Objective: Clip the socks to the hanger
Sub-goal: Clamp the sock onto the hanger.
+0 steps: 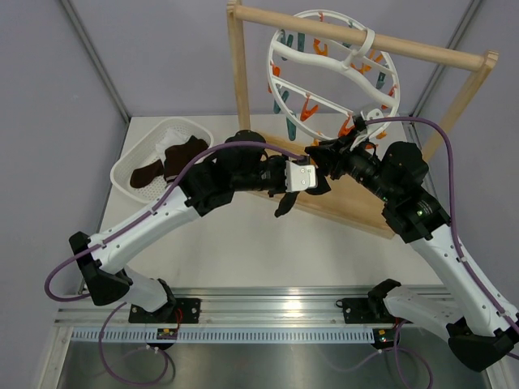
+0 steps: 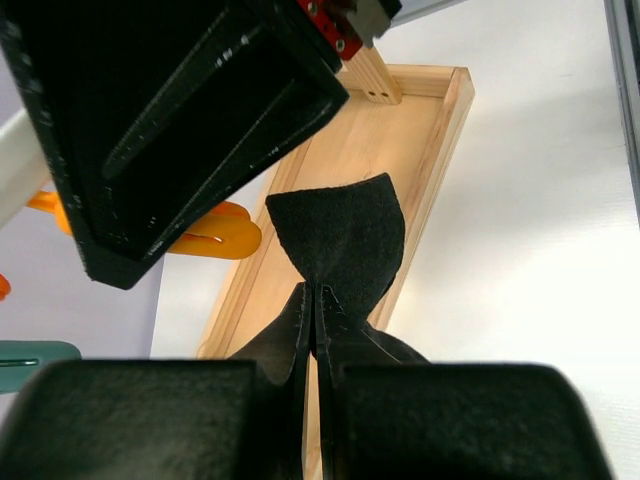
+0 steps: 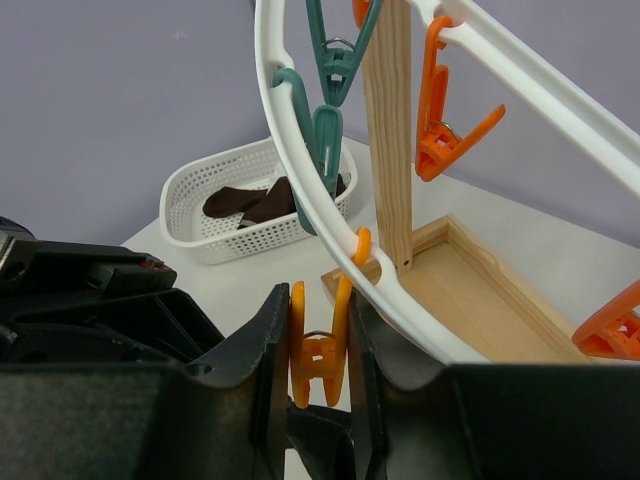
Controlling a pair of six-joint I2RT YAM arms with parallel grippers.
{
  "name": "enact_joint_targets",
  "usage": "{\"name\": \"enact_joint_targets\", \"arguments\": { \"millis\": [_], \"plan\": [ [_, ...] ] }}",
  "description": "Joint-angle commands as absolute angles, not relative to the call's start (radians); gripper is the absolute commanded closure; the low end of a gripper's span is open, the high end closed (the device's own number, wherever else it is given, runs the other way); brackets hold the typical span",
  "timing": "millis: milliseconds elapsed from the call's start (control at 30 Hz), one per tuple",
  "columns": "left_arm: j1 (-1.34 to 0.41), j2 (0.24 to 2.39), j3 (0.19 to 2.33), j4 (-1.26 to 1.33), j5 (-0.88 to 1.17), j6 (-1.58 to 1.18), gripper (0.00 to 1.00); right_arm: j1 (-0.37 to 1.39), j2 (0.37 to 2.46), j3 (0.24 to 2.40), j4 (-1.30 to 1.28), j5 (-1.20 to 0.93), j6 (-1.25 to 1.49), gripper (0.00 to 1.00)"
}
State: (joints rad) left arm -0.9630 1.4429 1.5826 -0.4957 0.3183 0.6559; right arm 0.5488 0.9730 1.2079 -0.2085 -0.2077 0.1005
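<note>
Both arms are meeting at the hanger (image 3: 272, 110).
The left gripper (image 2: 315, 300) is clenching a black sock (image 2: 340, 235); the right gripper (image 3: 318, 320) is squeezing an orange clip (image 3: 305, 352).

Plain lilac-grey walls (image 1: 162, 57) stand beyond the left claw (image 2: 312, 300); a white table (image 1: 243, 243) lies below it, evenly lit.

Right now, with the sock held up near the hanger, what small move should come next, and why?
Probably the left gripper, shut on the black sock, should move its free edge into the orange clip that the right gripper pinches on the hanger; the sock is beside that clip, not yet in it.
</note>
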Motion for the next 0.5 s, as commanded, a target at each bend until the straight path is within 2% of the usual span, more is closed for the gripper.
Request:
{"name": "enact_joint_targets", "arguments": {
  "millis": [0, 467],
  "plan": [
    [-0.962, 1.439, 1.646, -0.488, 0.371, 0.684, 1.00, 0.580, 0.980, 1.229, -0.287, -0.405, 0.071, 1.00],
    [-0.931, 1.443, 1.657, -0.468, 0.380, 0.698, 1.00, 0.578, 0.965, 1.246, -0.318, -0.419, 0.063, 1.00]
  ]
}}
